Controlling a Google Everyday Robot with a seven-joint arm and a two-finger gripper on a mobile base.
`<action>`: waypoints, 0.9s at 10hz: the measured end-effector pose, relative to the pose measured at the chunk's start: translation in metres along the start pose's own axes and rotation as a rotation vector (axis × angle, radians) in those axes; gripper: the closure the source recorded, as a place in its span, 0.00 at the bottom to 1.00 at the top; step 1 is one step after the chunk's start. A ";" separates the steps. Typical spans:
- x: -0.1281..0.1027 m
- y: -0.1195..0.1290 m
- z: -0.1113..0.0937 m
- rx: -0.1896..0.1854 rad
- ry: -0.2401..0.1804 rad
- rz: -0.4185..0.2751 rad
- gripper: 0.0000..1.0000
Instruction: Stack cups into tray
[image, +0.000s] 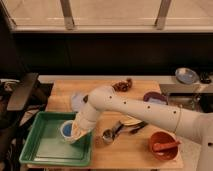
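A green tray sits at the front left of the wooden table. A white cup with a blue inside lies in the tray near its right side. My white arm reaches from the right across the table and down into the tray. My gripper is at the cup, right beside it on its right. A pale round lid or cup lies on the table just behind the tray.
A red-brown bowl holding a utensil stands at the front right. A metal scoop, a plate, a purple dish and a brown item lie on the table. A black chair stands at the left. A blue plate sits far right.
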 end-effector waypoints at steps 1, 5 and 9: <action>0.005 0.002 0.003 -0.004 0.008 0.005 0.65; 0.015 0.007 -0.001 0.003 0.040 0.024 0.26; 0.020 0.007 -0.007 0.018 0.054 0.032 0.20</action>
